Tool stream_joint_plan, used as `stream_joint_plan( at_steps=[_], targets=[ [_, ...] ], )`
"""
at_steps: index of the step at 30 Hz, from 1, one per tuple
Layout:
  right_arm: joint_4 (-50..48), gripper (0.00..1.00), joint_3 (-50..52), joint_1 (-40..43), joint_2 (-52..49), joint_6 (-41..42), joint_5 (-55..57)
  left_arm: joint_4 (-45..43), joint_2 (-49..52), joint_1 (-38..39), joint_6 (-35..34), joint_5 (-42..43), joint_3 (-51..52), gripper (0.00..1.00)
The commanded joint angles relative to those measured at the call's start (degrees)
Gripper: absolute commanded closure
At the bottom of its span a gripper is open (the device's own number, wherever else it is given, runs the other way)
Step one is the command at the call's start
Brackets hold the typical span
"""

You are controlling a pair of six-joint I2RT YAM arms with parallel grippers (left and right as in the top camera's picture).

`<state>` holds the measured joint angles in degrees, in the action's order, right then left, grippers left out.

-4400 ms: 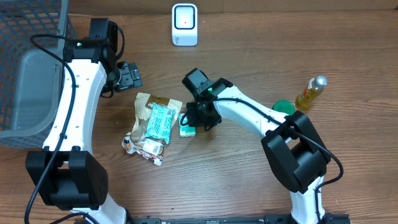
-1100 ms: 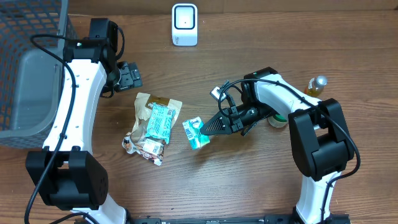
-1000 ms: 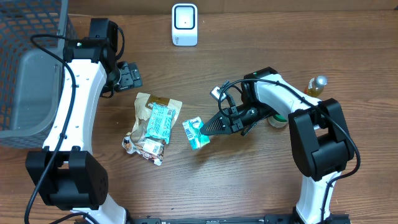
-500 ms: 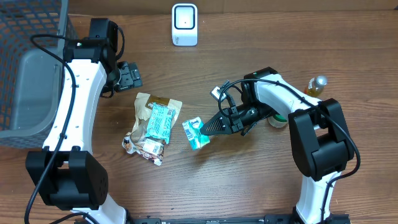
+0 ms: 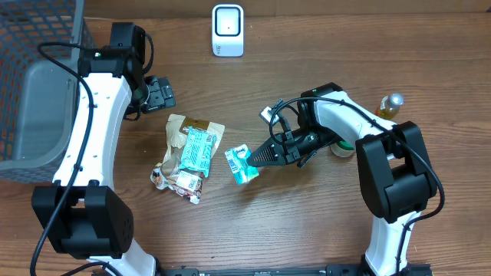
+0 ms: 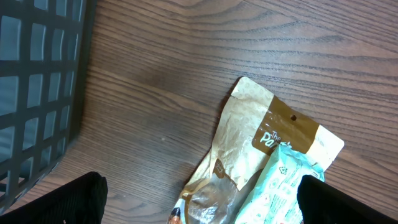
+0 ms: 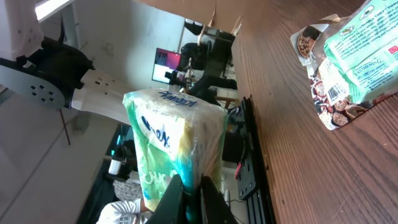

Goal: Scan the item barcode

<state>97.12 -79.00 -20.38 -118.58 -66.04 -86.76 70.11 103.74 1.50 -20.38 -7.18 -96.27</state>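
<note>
The right gripper (image 5: 251, 160) is clenched on one edge of the green tissue pack (image 5: 238, 167), which juts from its fingertips toward the snack bags (image 5: 186, 153) just beyond, while the left gripper (image 5: 161, 93) hangs wide open, holding nothing.

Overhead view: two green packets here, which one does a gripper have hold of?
The small green-and-white pack, pinched in the right gripper and apart from the other packets. The larger mint packet lies on the brown pouch with no gripper on it.
</note>
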Motion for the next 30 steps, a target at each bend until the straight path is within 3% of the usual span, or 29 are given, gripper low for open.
stream_joint_plan(
  at_steps=[1, 30],
  targets=[
    [-0.17, 0.96, 0.2, 0.26, -0.15, -2.82, -2.89, -0.04, 0.07, 0.39, 0.68, -0.72, -0.92, 0.0],
    [-4.72, 0.96, 0.31, -1.31, -0.15, 1.97, 0.61, -0.04, 0.04, 0.39, 0.68, -0.72, -0.92, 0.0]
  ],
)
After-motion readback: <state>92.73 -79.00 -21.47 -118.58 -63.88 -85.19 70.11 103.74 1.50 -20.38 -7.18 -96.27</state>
